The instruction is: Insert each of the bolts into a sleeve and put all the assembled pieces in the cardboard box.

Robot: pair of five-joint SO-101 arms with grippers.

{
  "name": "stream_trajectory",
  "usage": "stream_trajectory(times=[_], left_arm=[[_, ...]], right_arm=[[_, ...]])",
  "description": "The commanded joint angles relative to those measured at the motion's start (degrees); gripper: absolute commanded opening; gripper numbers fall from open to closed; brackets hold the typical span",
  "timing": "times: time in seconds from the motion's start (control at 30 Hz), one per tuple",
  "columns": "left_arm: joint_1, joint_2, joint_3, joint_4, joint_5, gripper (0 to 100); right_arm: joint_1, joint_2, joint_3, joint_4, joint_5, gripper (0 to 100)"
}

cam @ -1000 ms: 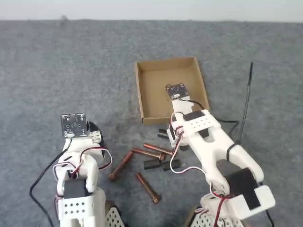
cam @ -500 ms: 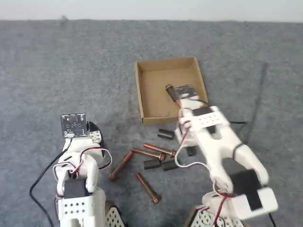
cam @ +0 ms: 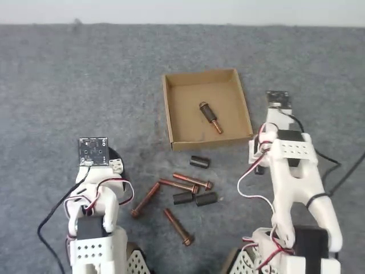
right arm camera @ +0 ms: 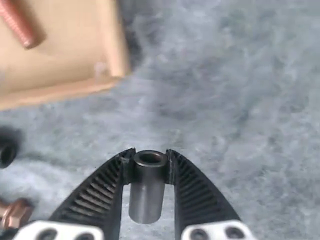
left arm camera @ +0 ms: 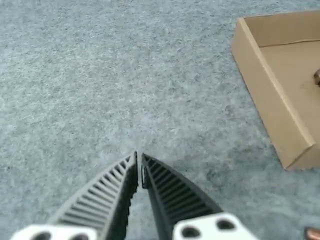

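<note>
The cardboard box [cam: 170,114] lies at the middle of the carpet with one assembled bolt and sleeve [cam: 210,117] inside. In front of it are several loose copper bolts [cam: 192,181] and three black sleeves [cam: 199,162]. My right gripper [right arm camera: 149,156] is shut on another black sleeve [right arm camera: 146,195], held just above the carpet beside the box's near right corner [right arm camera: 111,47]. In the high view the right gripper [cam: 259,165] is under its arm, right of the loose parts. My left gripper [left arm camera: 139,165] is shut with nothing in it, over bare carpet left of the box [left arm camera: 272,107].
The left arm [cam: 94,188] stands at the front left and the right arm [cam: 293,177] at the front right. Grey carpet stretches free on both sides of the box and behind it. A loose sleeve [right arm camera: 6,150] and a bolt head [right arm camera: 12,212] lie near the right gripper.
The right arm has swung from over the box's front edge to the right, uncovering the assembled piece in the box. The sleeve beside that arm has left the carpet. The left arm barely shifted.
</note>
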Motion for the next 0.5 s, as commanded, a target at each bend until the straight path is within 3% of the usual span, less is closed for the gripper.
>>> stream_trajectory(times=[0.0, 0.13, 0.47], left_arm=[[0.0, 5.1, -9.1, 3.7, -0.7, 2], [1.5, 17.3, -18.9, 7.9, -1.8, 2], [19.0, 47.4, -39.3, 16.0, -20.6, 2]], right_arm=[[3.5, -0.5, -1.5, -1.7, -1.9, 0.6], [5.8, -0.3, -1.9, -2.4, -1.8, 0.6], [12.4, -0.2, -1.8, -4.4, -1.8, 0.6]])
